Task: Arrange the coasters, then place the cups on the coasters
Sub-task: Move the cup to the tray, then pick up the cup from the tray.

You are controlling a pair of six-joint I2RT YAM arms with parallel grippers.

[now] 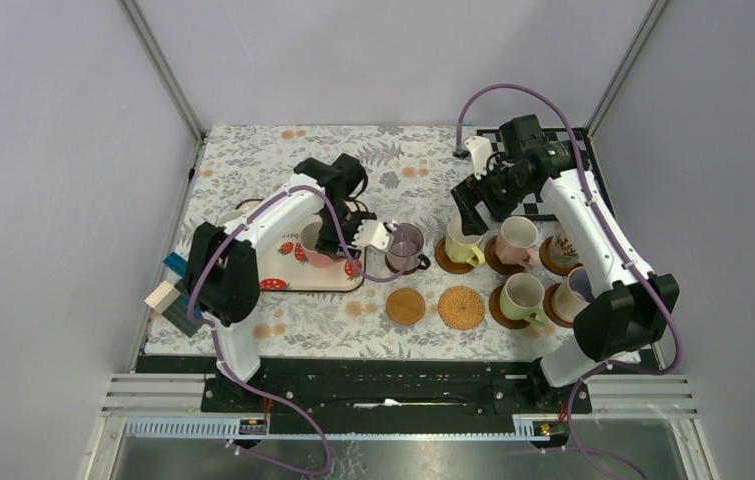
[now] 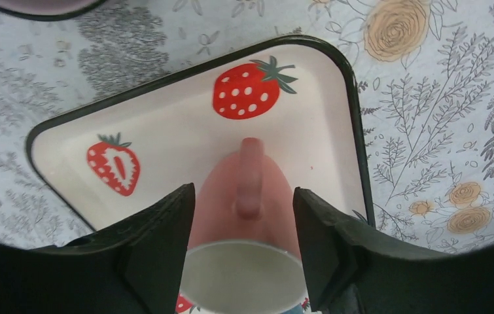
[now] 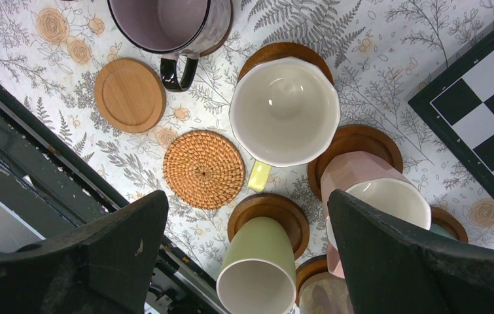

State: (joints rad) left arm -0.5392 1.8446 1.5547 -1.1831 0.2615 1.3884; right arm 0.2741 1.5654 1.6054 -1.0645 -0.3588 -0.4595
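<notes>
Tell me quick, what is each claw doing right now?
Left gripper: jaws apart astride the pink cup; grip cannot be told.
Right gripper: open, holding nothing.

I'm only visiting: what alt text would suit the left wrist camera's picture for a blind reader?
A pink mug stands on a cream strawberry-print tray, seen from above between the two black fingers of the left gripper; floral tablecloth shows around the tray.

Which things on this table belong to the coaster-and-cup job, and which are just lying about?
Job: wooden coaster, woven coaster, pink cup, purple cup, green cup.
Lying about: strawberry tray, checkerboard, small blocks.
</notes>
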